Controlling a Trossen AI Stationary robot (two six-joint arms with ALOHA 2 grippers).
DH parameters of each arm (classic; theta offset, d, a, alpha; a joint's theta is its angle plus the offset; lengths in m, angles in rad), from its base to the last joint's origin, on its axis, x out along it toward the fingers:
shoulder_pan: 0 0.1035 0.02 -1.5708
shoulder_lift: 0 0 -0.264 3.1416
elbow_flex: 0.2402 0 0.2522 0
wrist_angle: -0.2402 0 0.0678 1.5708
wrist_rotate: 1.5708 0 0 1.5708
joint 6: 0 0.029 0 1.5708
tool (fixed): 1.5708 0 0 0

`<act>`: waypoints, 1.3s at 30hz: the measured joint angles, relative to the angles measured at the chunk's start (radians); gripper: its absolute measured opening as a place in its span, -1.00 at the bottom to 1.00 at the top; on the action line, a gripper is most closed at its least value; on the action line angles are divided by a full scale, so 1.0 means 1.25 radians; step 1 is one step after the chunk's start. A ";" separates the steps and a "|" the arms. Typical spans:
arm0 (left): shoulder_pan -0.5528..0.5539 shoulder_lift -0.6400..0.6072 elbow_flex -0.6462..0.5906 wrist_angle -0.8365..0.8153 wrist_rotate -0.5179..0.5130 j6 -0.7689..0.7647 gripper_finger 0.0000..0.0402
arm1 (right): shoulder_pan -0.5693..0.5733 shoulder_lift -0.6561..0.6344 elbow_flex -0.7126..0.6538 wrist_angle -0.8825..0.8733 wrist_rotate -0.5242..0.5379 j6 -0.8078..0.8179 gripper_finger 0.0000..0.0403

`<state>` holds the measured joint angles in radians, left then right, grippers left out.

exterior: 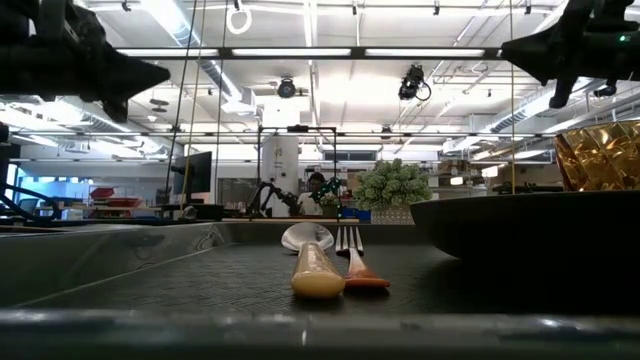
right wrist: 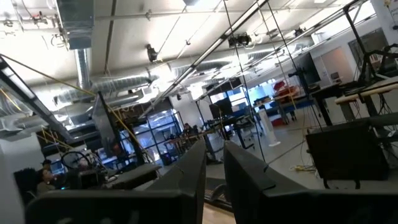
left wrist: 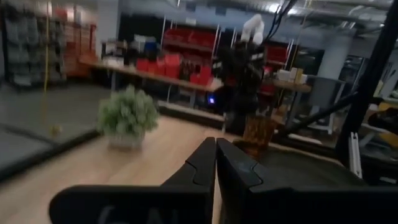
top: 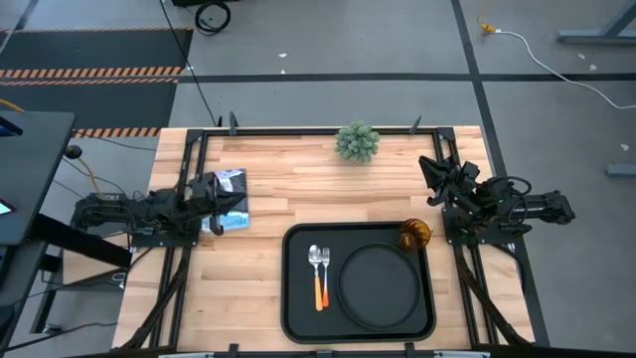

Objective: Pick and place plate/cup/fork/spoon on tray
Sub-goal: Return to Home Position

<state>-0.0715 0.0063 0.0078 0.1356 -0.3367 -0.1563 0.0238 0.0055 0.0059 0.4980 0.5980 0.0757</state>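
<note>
The black tray point(top: 298, 298) lies at the table's near middle. The round black plate point(top: 380, 286) sits on the tray's right part. The amber cup point(top: 414, 235) stands upright in the tray's far right corner, next to the plate; it also shows in the low view point(exterior: 598, 155). The spoon point(top: 315, 270) and the fork point(top: 325, 270) lie side by side on the tray's left part, orange handles toward the near edge. My left gripper point(top: 241, 206) is shut and empty at the table's left. My right gripper point(top: 429, 167) is raised at the far right, empty, with a narrow gap between its fingers point(right wrist: 214, 163).
A small green plant point(top: 357, 141) stands at the table's far middle. A blue and white packet point(top: 230, 183) lies by my left gripper. A dark frame rail point(top: 318, 130) runs round the table's edges. Bare wood lies between the tray and the plant.
</note>
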 joint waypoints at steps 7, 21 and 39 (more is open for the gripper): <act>0.000 0.000 0.000 -0.030 0.000 -0.076 -0.92 | 0.000 0.000 0.000 0.000 0.000 0.000 -0.68; 0.000 0.000 -0.001 -0.029 0.000 -0.075 -0.91 | 0.000 0.000 0.000 0.000 0.000 0.000 -0.68; 0.000 0.000 -0.001 -0.029 0.000 -0.075 -0.88 | 0.000 0.000 0.000 0.000 0.000 0.000 -0.68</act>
<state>-0.0711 0.0063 0.0067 0.0994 -0.3363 -0.2504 0.0238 0.0055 0.0059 0.4980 0.5976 0.0757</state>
